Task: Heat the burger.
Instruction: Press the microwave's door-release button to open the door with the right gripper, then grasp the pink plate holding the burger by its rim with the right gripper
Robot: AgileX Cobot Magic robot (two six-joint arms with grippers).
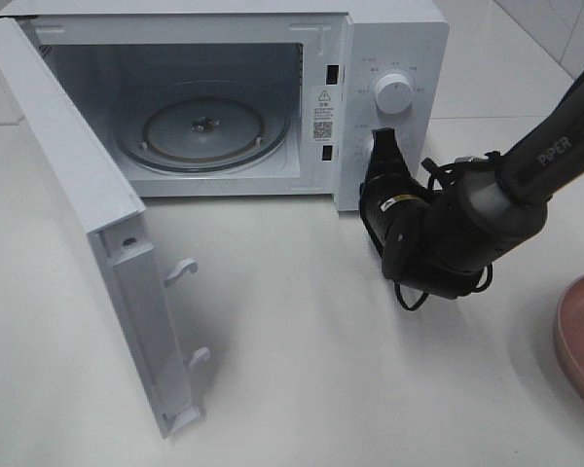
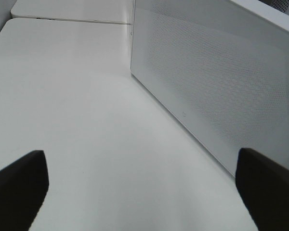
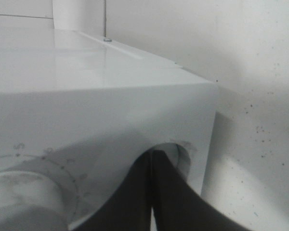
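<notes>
White table (image 1: 302,360) fills most of the exterior view, and on it stands the white microwave (image 1: 399,39). Its door (image 1: 78,195) is swung wide toward the left, two latch hooks (image 1: 180,270) jutting from its inner edge. The cavity holds only the glass turntable (image 1: 258,146). The right arm (image 1: 526,170) reaches in from the right and crosses in front of the control panel, and a pink plate (image 1: 582,331) sits at the right border, mostly cut off.

The burger shows in no view; the visible sliver of the plate is bare, and the rest lies out of frame. The upper knob (image 1: 394,94) is clear, but the lower knob (image 1: 368,146) is largely covered by the right gripper (image 1: 379,146).

That gripper's fingers (image 3: 135,192) are pressed together with only a thin seam between them, tips at the lower knob; whether they touch it is hard to tell. The left gripper (image 2: 140,190) appears only in its wrist view, its fingers (image 2: 19,187) spread wide over bare table, holding nothing, near a dotted white panel (image 2: 216,82).
</notes>
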